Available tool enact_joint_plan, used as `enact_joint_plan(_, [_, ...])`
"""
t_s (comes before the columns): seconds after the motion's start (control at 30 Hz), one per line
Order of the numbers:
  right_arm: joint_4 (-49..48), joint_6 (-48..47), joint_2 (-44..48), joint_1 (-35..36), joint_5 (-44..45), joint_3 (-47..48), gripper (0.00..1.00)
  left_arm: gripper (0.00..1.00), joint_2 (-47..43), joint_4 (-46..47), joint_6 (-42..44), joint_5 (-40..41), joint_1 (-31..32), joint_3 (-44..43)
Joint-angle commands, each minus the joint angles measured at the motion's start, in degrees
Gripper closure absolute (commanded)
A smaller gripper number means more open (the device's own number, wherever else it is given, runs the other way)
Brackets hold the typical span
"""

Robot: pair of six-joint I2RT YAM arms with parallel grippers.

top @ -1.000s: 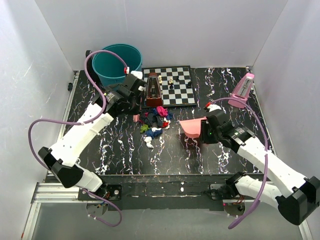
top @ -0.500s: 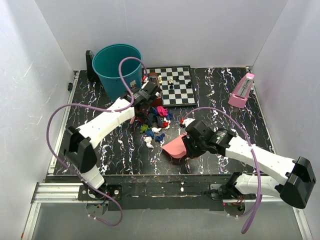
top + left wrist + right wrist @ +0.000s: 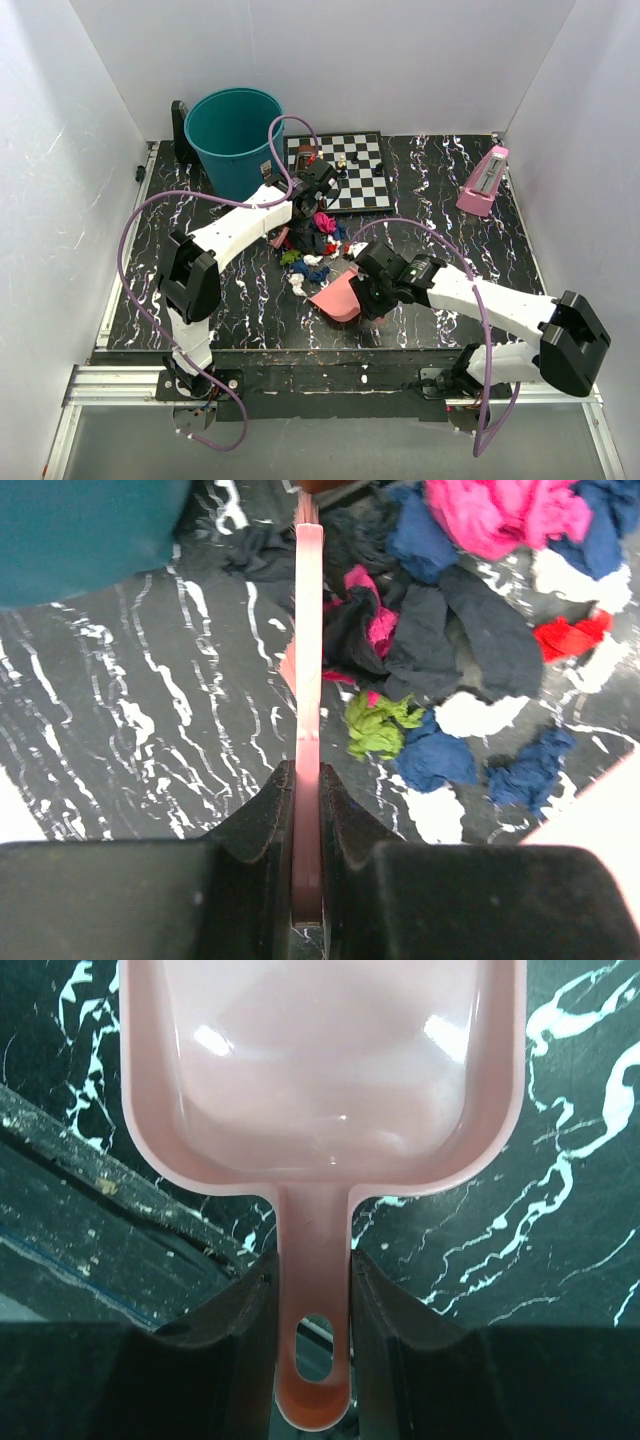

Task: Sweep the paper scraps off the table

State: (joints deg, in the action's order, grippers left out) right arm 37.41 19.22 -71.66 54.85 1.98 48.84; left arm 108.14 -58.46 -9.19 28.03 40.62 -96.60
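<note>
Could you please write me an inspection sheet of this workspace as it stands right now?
Surface: black, white-veined table; no spills seen.
Job's things: paper scraps heaped mid-table, on the near side of the chessboard; none in the pink dustpan.
Clutter: teal bucket, chessboard with pieces, pink metronome.
Grippers: left gripper shut on a thin pink tool beside the heap; right gripper shut on the dustpan's handle.
Cables: purple cables loop off both arms; no snag seen.
Surroundings: white walls, metal rail at the near edge.
</note>
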Motion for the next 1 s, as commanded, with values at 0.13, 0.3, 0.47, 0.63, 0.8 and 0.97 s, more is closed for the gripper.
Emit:
enact_joint_plan(0.13, [-9.62, -3.14, -5.94, 0.96, 4.34, 2.22, 0.99, 1.00, -3.99, -6.84, 0.40, -15.72, 1.91, -2.98])
enact_joint_plan(0.3, [-11.74, -3.67, -8.85, 1.14, 7.77, 3.80, 0.99, 1.00, -5.48, -10.97, -0.30, -18.79, 4.02, -3.42])
enact_joint_plan(0.47, [-14.38, -3.75, -9.47, 1.22, 9.97, 4.07, 0.99, 1.00, -8.38, -13.87, -0.74, -21.53, 4.55, -3.77])
enact_joint_plan(0.63, [-17.54, -4.37, -8.85, 1.66, 10.94, 3.28, 0.99, 1.00, -11.72, -14.41, -1.88, -20.21, 4.55, -3.33])
enact_joint_plan(0.8, [-21.58, -5.16, -6.13, 2.98, 12.08, 1.00, 0.99, 1.00, -14.97, -14.23, -4.95, -14.77, 4.55, -4.03])
enact_joint_plan(0.97, [-29.05, -5.16, -0.34, 3.60, 12.52, -6.46, 0.99, 1.00, -17.60, -16.07, -6.89, -11.95, 3.76, -5.62])
